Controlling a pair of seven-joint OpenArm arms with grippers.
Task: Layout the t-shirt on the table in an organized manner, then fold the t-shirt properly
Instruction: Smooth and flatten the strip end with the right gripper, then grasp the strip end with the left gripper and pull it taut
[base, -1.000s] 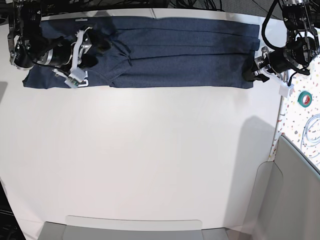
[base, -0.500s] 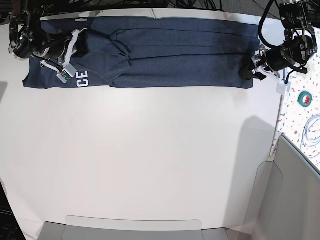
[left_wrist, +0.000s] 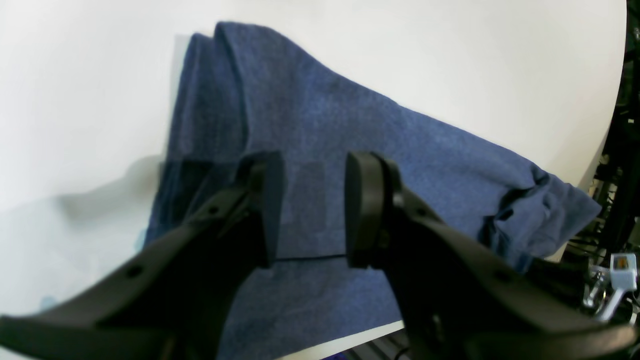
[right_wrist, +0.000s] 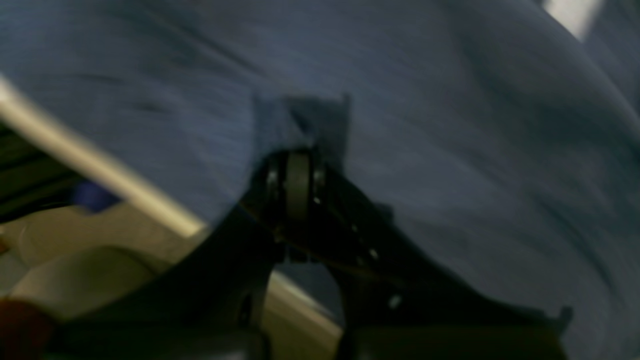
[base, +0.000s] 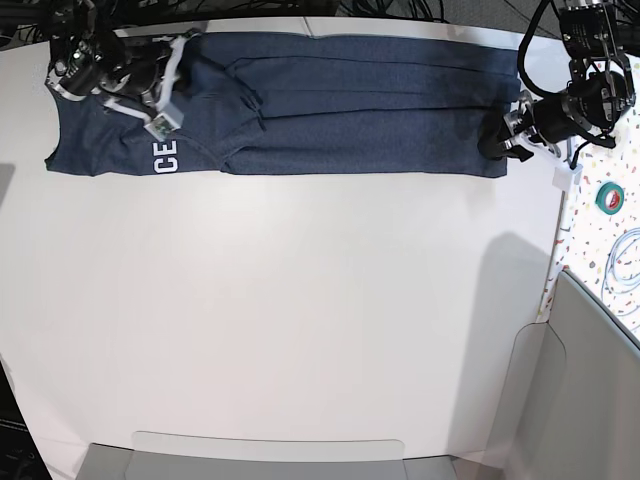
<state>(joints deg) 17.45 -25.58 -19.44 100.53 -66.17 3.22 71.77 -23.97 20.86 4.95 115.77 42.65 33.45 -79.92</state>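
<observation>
The navy t-shirt (base: 350, 105) lies folded into a long strip along the far edge of the white table (base: 300, 300). White letters "CE" show near its left end. In the base view my right gripper (base: 195, 62) sits on the strip's upper left part. The right wrist view shows this gripper (right_wrist: 297, 182) shut, with a small tuck of the t-shirt (right_wrist: 450, 150) pinched at its tips. My left gripper (base: 493, 143) is at the strip's right end. In the left wrist view it (left_wrist: 310, 210) stands open, its fingers (left_wrist: 265, 200) just above the t-shirt (left_wrist: 350, 125), holding nothing.
A speckled strip (base: 600, 250) runs beside the table's right edge, carrying a green tape roll (base: 609, 197) and a pale cable (base: 625, 255). A grey panel (base: 590, 400) stands at the lower right. A grey tray rim (base: 270, 450) lies along the near edge.
My right gripper went from open to shut. Its arm drew back to the left, then came in onto the shirt's upper left part, uncovering the letters. The left arm barely moved.
</observation>
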